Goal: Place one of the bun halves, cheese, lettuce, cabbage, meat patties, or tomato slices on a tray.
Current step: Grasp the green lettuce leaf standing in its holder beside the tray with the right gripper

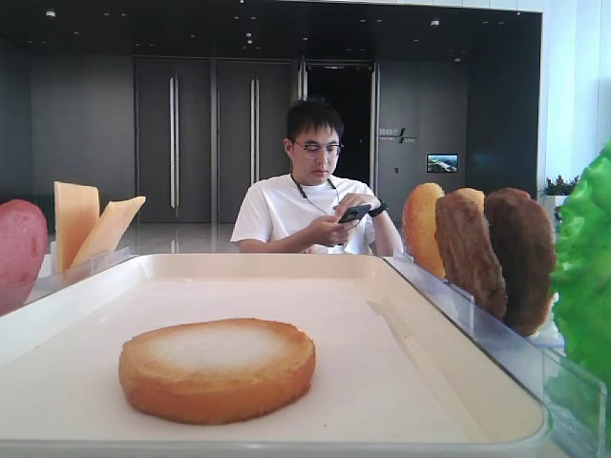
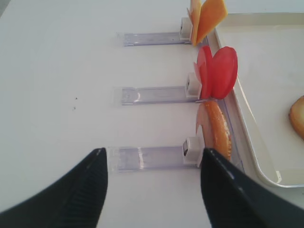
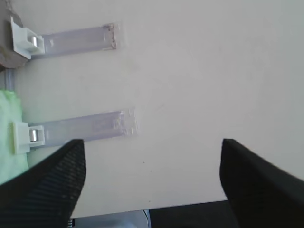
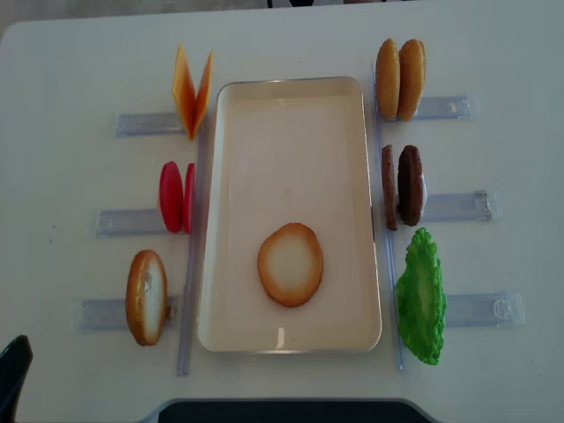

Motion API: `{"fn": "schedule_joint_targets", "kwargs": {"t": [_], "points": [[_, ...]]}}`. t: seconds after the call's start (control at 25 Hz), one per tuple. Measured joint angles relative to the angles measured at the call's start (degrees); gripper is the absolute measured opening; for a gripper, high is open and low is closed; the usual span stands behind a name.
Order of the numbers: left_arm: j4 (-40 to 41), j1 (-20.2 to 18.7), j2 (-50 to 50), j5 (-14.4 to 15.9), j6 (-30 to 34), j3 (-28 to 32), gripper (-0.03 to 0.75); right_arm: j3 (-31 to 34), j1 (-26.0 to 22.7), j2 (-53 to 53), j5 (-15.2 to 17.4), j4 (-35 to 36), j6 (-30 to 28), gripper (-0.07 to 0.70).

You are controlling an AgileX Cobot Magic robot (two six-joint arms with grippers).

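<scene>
Bun half [image 4: 290, 263] flat on tray [image 4: 238, 176], white table [image 4: 70, 79], both hands [image 2: 154, 190] [image 3: 152, 183] spread, empty.

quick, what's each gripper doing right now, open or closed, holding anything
Left gripper: open, holding nothing, above the bare table.
Right gripper: open, holding nothing.

one bun half [image 4: 290, 263] lies flat, pale face up, on the cream tray [image 4: 291, 115]

The lettuce [image 3: 8, 137] shows only as a green sliver cut by the right wrist view's left edge, and the bun half [image 2: 298, 116] on the tray [image 2: 247, 137] is clipped at the left wrist view's right edge.
</scene>
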Motion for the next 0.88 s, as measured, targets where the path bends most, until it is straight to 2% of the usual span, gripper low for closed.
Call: {"fn": "schedule_joint_targets", "kwargs": {"t": [0.24,0.44,0.88], "points": [[0.0,0.0,0.0,0.0,0.0,0.0,0.471,-1.62,0.0,9.77,0.02,0.81,1.03,0.577],[0.0,0.0,0.0,0.0,0.0,0.0,0.471,-1.73,0.05,10.11,0.18,1.85,3.74,0.577],[0.0,0.0,0.0,0.0,0.0,0.0,0.471,-1.79,0.34,10.11,0.18,5.79,3.75,0.577]]}}
